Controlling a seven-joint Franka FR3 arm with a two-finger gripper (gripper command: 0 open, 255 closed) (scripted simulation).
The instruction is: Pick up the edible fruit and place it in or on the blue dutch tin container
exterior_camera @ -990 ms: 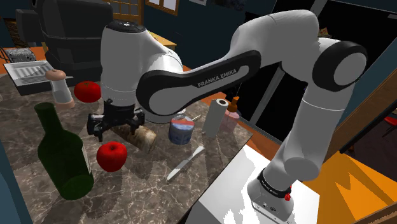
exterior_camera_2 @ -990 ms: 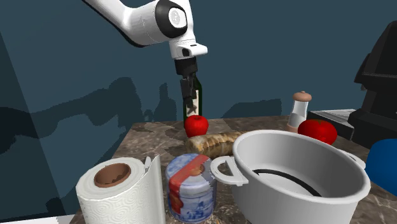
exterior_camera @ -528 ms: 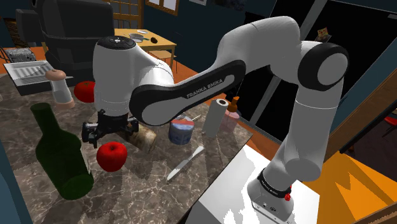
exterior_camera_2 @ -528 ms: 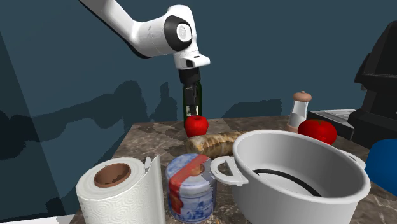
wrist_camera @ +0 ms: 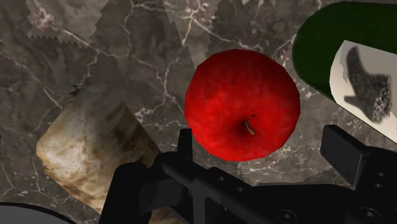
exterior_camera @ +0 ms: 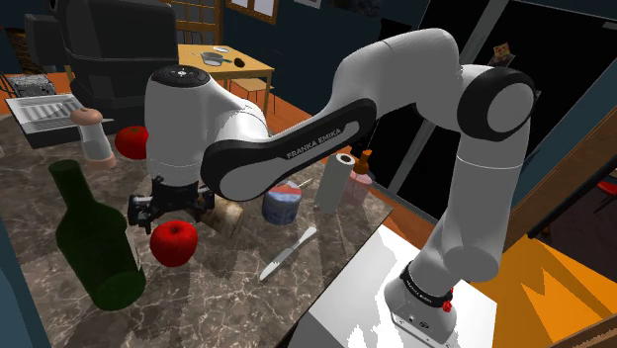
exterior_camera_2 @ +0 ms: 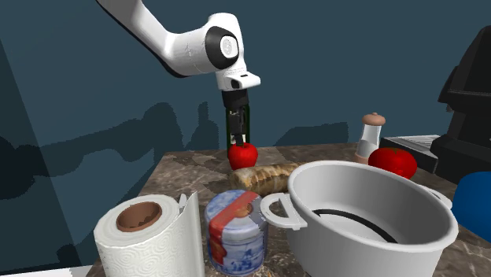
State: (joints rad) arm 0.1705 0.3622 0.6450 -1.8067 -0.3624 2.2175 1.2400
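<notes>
Approach step. We see the end effector, fingers apart, poised just above the red apple on the marbled surface. Next, we judge, it must descend, close, then carry it to the blue tin.

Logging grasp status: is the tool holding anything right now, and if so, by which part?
Nothing is held. The tool is open over the red apple, its fingers apart and not clasping it.
</notes>
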